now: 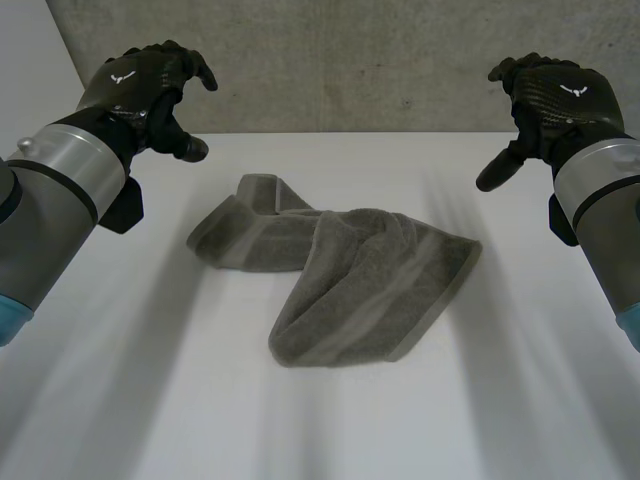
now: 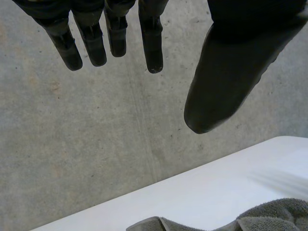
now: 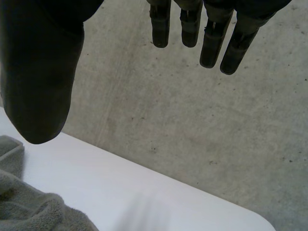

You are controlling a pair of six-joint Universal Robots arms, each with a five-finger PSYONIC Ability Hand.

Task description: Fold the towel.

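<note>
A grey towel (image 1: 340, 275) lies crumpled and loosely bunched in the middle of the white table (image 1: 150, 400). One narrow end reaches toward the back left, a wider part lies to the front right. My left hand (image 1: 150, 85) hovers above the table's back left, open, holding nothing. My right hand (image 1: 550, 100) hovers at the back right, also open and empty. Both are well apart from the towel. In the left wrist view the fingers (image 2: 91, 43) hang straight, with a bit of towel (image 2: 269, 219) far below. The right wrist view has relaxed fingers (image 3: 211, 38) and towel (image 3: 29, 211) below the thumb.
A grey concrete wall (image 1: 350, 60) rises right behind the table's far edge. White table surface spreads on all sides of the towel, widest at the front.
</note>
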